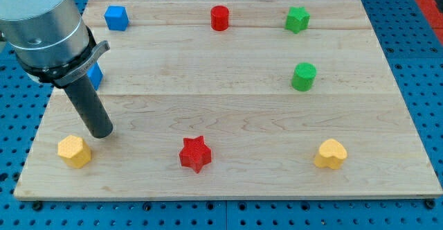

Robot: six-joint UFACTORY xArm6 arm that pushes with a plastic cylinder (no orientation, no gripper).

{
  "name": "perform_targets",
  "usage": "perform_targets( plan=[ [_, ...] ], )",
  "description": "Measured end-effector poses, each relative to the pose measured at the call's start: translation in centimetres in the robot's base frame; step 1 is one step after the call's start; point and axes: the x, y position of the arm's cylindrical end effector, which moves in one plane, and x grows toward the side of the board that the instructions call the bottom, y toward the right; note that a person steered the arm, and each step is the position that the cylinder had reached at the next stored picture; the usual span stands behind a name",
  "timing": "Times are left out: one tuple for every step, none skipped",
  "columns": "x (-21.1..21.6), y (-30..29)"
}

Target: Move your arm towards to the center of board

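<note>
My tip (101, 133) rests on the wooden board (228, 105) at the view's lower left, well left of the board's middle. It stands just above and right of a yellow block (74, 151), a small gap apart. A second blue block (95, 75) is partly hidden behind the arm at the left edge. A red star (195, 154) lies to the tip's right along the view's bottom.
A blue cube (116, 18), a red cylinder (220, 18) and a green star (297, 19) line the view's top. A green cylinder (303, 77) sits at the right. A yellow heart-like block (331, 154) lies at the bottom right.
</note>
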Motion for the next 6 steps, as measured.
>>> perform_targets(
  plan=[
    [0.0, 0.0],
    [0.0, -0.3],
    [0.0, -0.9],
    [0.0, -0.4],
    [-3.8, 2.3],
    [-6.9, 4.8]
  ],
)
